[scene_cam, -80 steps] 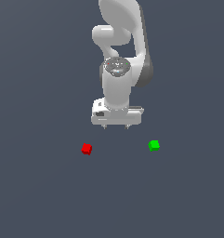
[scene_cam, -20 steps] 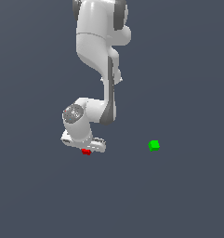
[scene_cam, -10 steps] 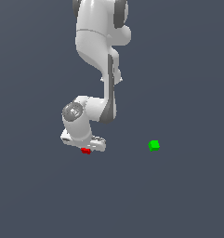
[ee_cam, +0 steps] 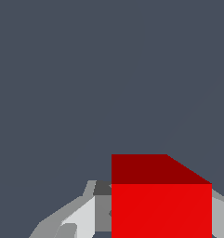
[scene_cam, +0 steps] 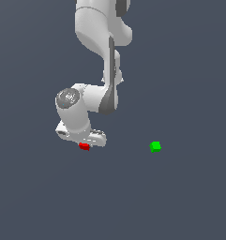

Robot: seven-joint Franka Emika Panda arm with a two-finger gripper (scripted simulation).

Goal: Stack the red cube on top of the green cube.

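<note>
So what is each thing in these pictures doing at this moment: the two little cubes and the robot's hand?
Tiny bright red cube: between the fingers of the hand, under the hand, apart from the green one.
Tiny bright green cube: resting alone on the grey floor, nothing stacked on it.
Robot's hand: raising the red cube off the floor, fingers on both sides of it, clamped.

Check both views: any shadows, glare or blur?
Exterior view: flat even render, no cast shadows under the green cube or red cube, edges slightly soft. Wrist view: no glare; red cube fills the lower frame, shaded by face only.
</note>
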